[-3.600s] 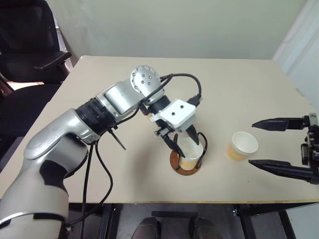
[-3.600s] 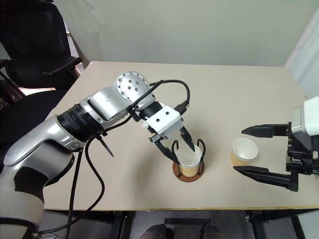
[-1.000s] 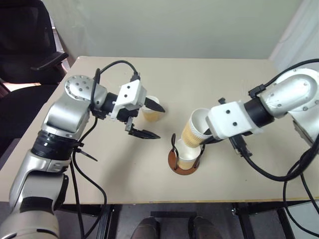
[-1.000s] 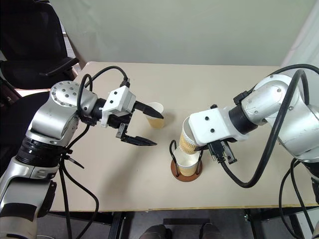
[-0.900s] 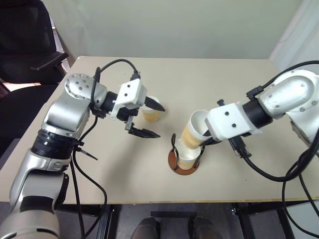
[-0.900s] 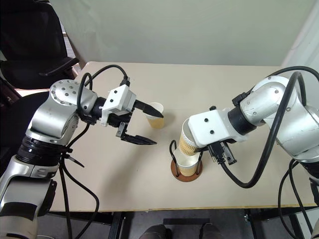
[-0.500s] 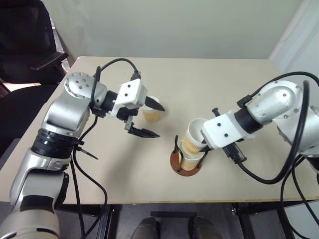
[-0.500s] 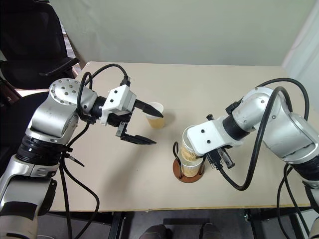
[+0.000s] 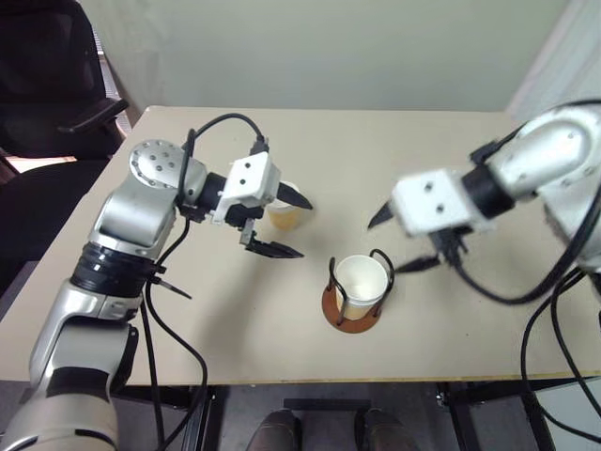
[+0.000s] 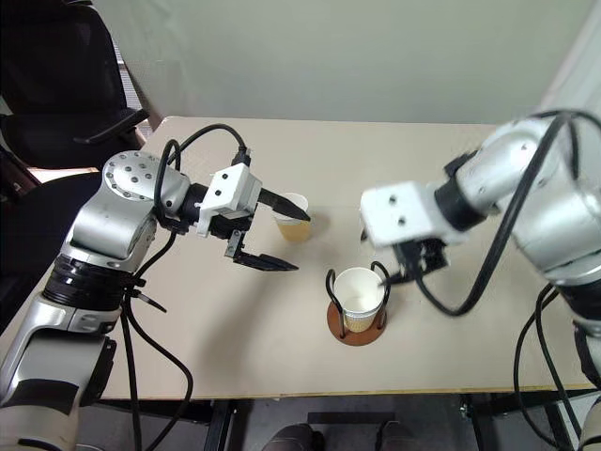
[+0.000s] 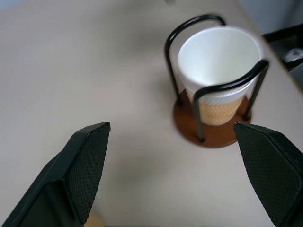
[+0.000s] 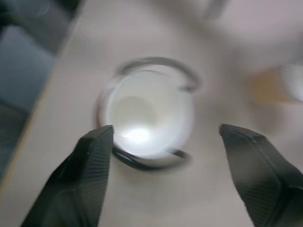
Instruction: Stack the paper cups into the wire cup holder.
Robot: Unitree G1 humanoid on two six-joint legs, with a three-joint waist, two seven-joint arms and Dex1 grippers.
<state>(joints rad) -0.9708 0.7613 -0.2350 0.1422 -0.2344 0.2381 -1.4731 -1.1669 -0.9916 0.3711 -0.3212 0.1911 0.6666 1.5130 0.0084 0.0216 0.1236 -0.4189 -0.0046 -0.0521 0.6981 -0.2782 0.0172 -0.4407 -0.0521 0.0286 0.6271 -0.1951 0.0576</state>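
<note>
Left eye view: stacked paper cups (image 9: 361,283) seated in wire cup holder (image 9: 354,299); right gripper (image 9: 406,242) wide, empty; left gripper (image 9: 282,225) wide, empty, loose cup (image 9: 285,211) beyond it. Risk: lowered finger tips cup

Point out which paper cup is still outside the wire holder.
The lone cup standing on the table beyond the left gripper's open fingers. The other cups sit nested inside the holder.
</note>
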